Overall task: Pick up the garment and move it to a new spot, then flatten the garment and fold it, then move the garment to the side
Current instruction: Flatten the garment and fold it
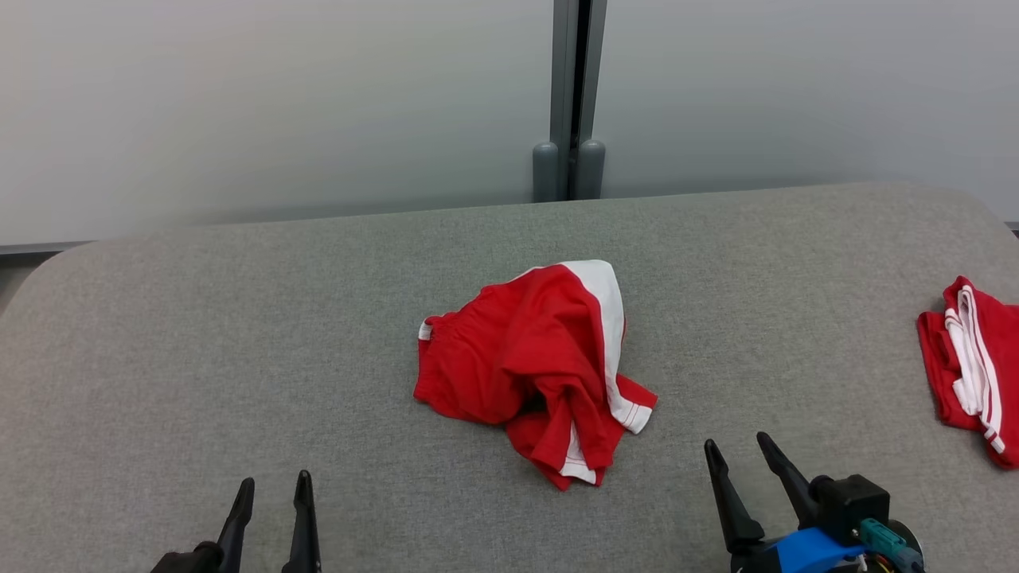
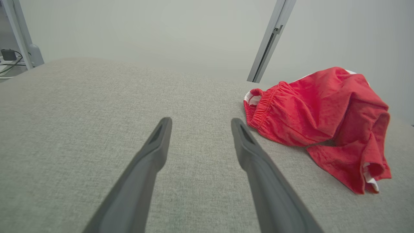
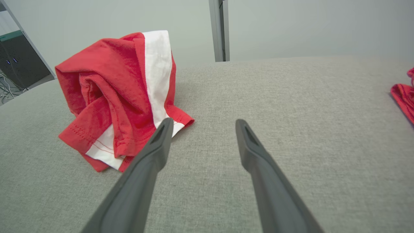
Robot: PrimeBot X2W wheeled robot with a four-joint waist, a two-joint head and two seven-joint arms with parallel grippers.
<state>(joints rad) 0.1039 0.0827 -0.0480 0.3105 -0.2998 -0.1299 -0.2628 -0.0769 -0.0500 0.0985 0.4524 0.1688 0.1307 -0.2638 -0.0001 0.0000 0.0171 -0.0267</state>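
Where the grey cloth-topped table [image 1: 239, 358] lies broadest, at the centre of the head view, sits the garment [image 1: 525, 358]: red shorts with a white side stripe, crumpled in a heap, waistband toward 9 o'clock, hems toward 5 o'clock.

Open room: bare table on every side of the garment, widest toward 9 o'clock and toward 2 o'clock. The table's far edge runs across at 12 o'clock, with rounded corners at 10 and 2 o'clock. The garment lies well apart from that edge.

Left gripper [image 1: 275, 479]: at 7 o'clock from the garment, well apart from it. Fingers parted a moderate way, nothing between them. In the left wrist view, bare table lies under the tips and the waistband shows at 2 o'clock.

Right gripper [image 1: 735, 440]: at 5 o'clock from the garment, near the hems, a strip of bare table between. Fingers parted, nothing held.

Other things: second red piece [image 1: 975, 366] with white stripes, at 3 o'clock by the table's right side, partly cut off by the picture's border, well apart from the garment. Grey post [image 1: 569, 95] between two pale wall panels at 12 o'clock, behind the table. Cables [image 2: 9, 61] at 10 o'clock in the left wrist view, off the table.

Between each gripper and the garment: bare table.
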